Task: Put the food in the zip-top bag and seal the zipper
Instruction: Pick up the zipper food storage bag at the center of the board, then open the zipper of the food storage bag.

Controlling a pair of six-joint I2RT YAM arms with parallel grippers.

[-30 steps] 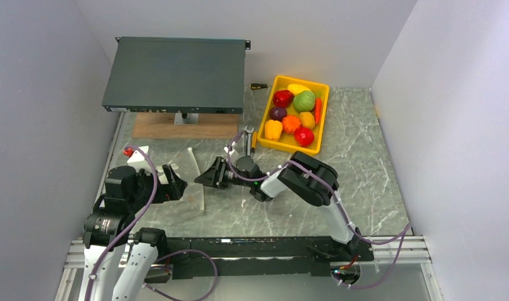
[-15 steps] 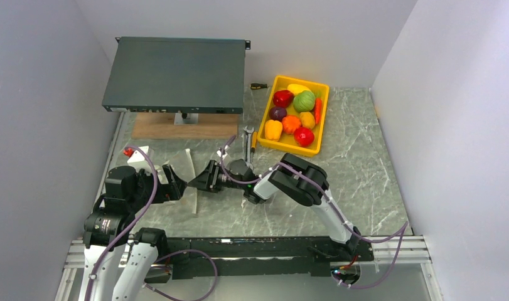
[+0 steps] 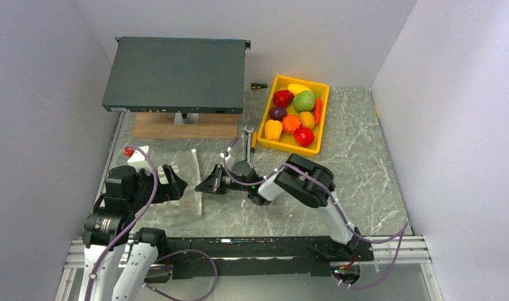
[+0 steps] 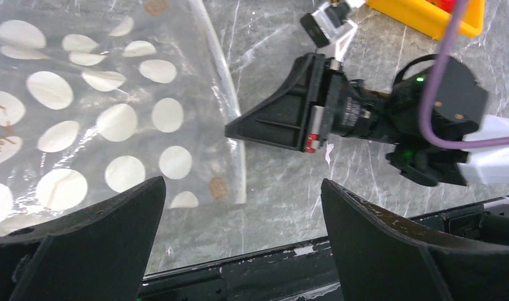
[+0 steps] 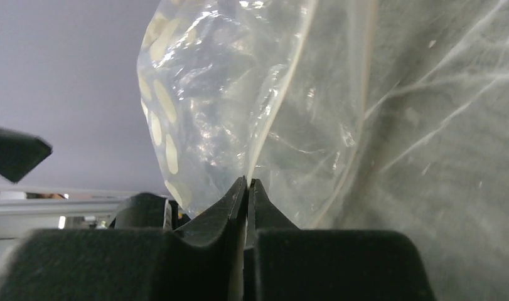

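1. The bag (image 4: 101, 119) is clear, printed with rows of white round dots; its zipper (image 4: 240, 175) is a whitish strip.
2. The food (image 3: 291, 123) is glossy red, orange, yellow and purple, with a green cabbage (image 3: 304, 101) and an orange carrot (image 3: 318, 110).
3. The tray (image 3: 288, 148) is bright yellow.
4. The surface (image 3: 364, 157) is grey-green marble veined with white.
5. The left hand (image 4: 242, 188) and right hand (image 5: 246, 183) are black.
6. The cables (image 4: 435, 88) are purple; the flat box (image 3: 176, 72) is dark grey.
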